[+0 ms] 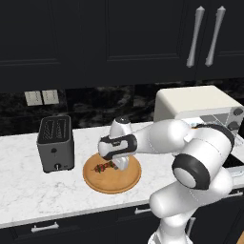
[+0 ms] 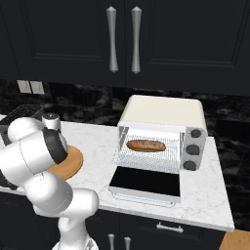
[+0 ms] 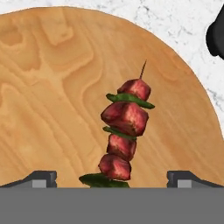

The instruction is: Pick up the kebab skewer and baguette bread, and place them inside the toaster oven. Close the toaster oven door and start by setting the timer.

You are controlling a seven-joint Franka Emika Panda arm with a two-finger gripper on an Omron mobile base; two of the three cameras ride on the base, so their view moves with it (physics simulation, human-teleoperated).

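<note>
The gripper (image 3: 111,177) hangs low over the round wooden board (image 1: 112,177), its jaws spread wide with one dark fingertip (image 3: 41,178) on each side of the kebab skewer (image 3: 124,133). The skewer lies flat on the board, and the tips seem not to touch it, though they are barely in sight. The baguette bread (image 2: 146,145) rests on the wire rack inside the toaster oven (image 2: 163,132). The toaster oven door (image 2: 145,183) lies folded down onto the marble counter (image 1: 28,190). A dark grey slot toaster (image 1: 55,143) stands just beside the board.
</note>
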